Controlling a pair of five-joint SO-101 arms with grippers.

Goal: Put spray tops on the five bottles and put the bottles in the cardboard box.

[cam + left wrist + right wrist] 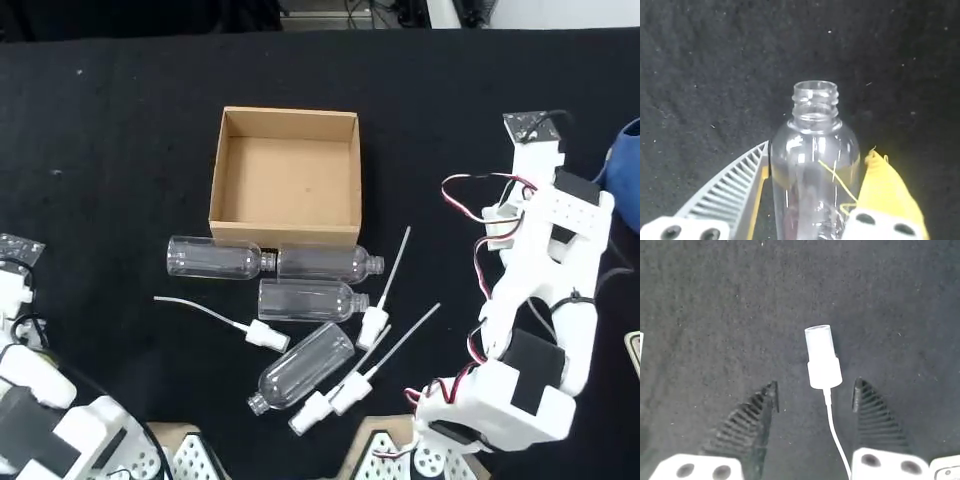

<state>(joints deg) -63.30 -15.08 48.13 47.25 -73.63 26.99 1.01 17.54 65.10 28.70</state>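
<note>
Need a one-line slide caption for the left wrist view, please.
Left gripper clamped around an uncapped clear plastic bottle, its threaded neck pointing away, black table surface behind.

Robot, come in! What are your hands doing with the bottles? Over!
Left gripper shut on an uncapped bottle. Right gripper open, straddling a spray top. Four bottles lie uncapped by the cardboard box.

The empty cardboard box (285, 231) sits open-topped on the table (120, 150). Just before it lie four clear uncapped bottles (310, 300) on their sides, with four white long-tubed spray tops (263, 334) scattered among them. A fifth bottle (812, 170), bare-necked, is clamped in the left hand (817, 150). A fifth spray top (823, 360) lies flat between the right hand's (816, 386) spread fingers.
</note>
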